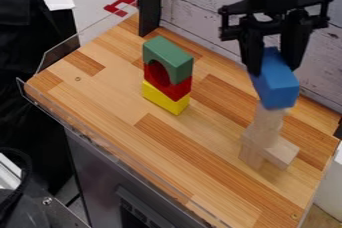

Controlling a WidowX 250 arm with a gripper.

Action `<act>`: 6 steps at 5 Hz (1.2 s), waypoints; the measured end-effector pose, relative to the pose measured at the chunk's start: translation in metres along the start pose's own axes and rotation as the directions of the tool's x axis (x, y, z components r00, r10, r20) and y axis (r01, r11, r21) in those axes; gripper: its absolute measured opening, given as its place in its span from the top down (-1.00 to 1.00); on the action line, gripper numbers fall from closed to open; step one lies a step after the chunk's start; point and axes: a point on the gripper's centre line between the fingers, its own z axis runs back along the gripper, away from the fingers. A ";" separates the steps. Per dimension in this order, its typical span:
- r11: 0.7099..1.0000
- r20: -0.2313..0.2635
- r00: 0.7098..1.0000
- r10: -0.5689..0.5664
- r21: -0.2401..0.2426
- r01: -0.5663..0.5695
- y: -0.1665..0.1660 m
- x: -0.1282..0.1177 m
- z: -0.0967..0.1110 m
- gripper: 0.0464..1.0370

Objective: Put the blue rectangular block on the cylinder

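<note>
From my station, I had the gripper (272,63) clamped on the blue block (276,86), positioned over the cylinder (268,120), presumably to align it for seating. I could not tell whether block and cylinder touched.

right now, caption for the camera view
Gripper holding a blue block over a pale wooden cylinder, a green-red-yellow stack standing apart.

the blue block (276,83) tilts above the pale, upright cylinder (268,123).
</note>
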 end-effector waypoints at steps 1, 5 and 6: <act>1.000 -0.004 1.000 -0.001 0.006 0.001 0.000 0.001 -0.003 0.02; 0.999 -0.021 1.000 -0.024 0.026 0.024 -0.001 -0.007 -0.005 -0.69; 0.999 -0.002 1.000 -0.031 0.014 0.031 -0.006 -0.004 0.003 -0.94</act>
